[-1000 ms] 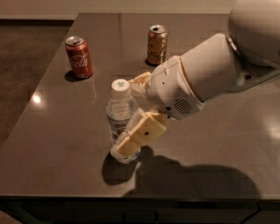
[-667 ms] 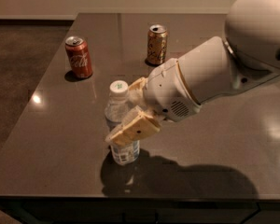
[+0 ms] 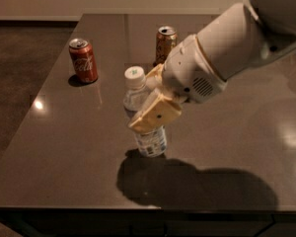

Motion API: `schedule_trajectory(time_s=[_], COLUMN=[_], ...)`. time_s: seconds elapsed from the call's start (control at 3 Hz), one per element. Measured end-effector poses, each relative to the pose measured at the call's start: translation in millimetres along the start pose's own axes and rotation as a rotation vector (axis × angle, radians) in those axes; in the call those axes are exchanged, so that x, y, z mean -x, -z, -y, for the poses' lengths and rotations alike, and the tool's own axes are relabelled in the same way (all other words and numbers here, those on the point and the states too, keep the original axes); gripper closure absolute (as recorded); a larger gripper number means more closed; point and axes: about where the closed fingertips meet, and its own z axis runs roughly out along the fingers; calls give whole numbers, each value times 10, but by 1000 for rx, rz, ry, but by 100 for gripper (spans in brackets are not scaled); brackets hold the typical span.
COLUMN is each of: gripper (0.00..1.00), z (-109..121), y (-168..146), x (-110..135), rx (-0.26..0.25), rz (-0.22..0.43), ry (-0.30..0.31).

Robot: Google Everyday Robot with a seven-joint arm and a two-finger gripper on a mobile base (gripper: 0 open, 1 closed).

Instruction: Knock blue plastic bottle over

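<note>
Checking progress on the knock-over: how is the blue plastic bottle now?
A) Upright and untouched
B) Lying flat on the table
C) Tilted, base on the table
C: the blue plastic bottle is tilted, base on the table, with the gripper against its middle.

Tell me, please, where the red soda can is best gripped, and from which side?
Grip the red soda can across its straight round wall at mid-height, probably coming from the picture's right: it stands upright, apart from the rest, and the gripper is on that side, against the blue plastic bottle.
</note>
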Motion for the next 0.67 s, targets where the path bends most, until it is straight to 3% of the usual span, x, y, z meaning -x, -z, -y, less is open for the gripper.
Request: schedule_trajectory(time_s=[0.33, 0.67], gripper=[100, 100], z=[349, 636], y=[249, 353], x=[-243, -644], rx=[0, 11], rz=[-151, -357], ry=[-43, -65])
